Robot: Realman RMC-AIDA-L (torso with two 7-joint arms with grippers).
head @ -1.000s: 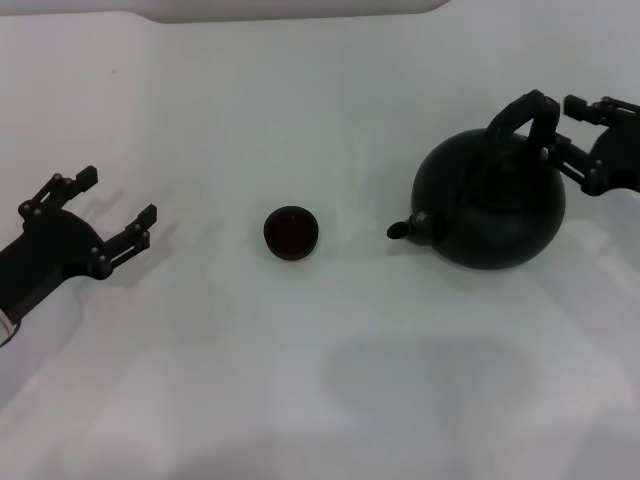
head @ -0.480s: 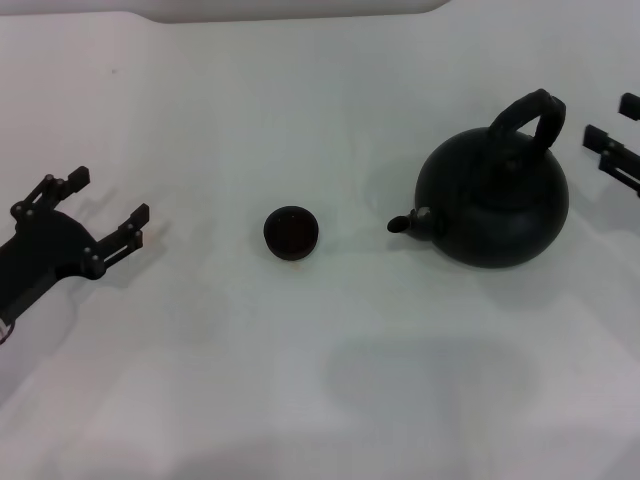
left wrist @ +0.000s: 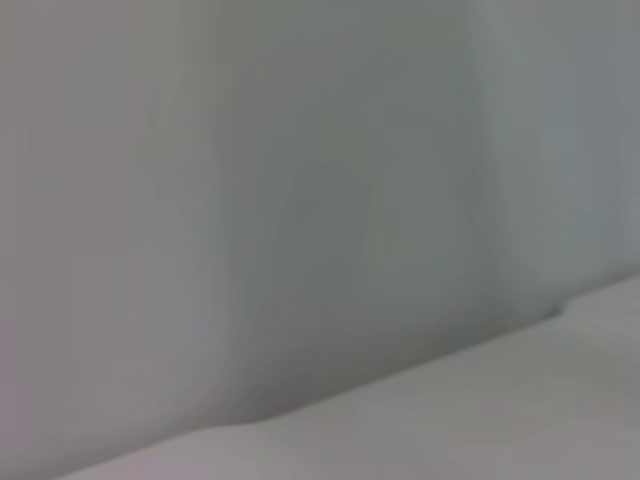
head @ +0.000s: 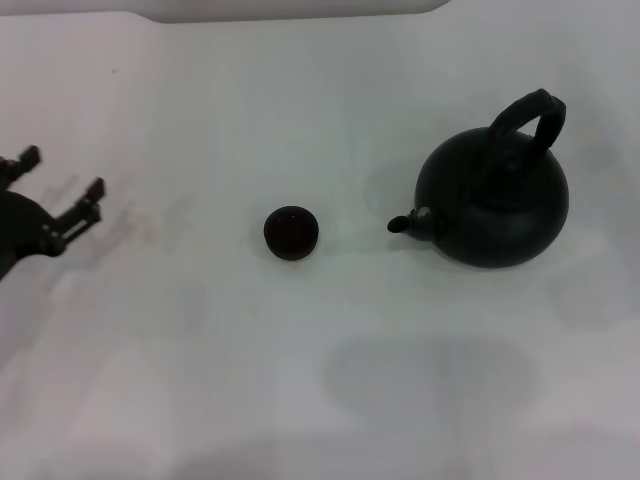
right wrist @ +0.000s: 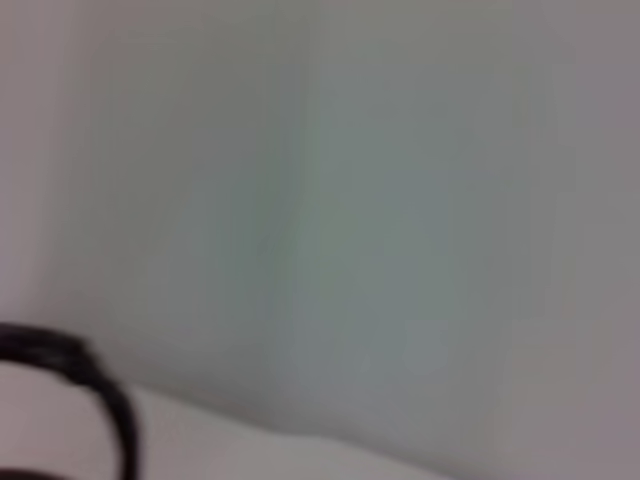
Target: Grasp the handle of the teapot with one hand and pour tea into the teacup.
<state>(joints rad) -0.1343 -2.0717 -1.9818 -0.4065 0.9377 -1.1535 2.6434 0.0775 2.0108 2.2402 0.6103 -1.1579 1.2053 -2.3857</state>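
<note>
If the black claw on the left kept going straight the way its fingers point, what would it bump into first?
Probably nothing. The left gripper is open, pointing up and to the right across the bare white table. That line passes behind the small dark round teacup, though depth is hard to judge.

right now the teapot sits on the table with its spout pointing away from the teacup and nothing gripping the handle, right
Not quite. In the head view the teapot points its spout toward the teacup, not away from it. The rest holds: it sits on the table and nothing grips the handle.
</note>
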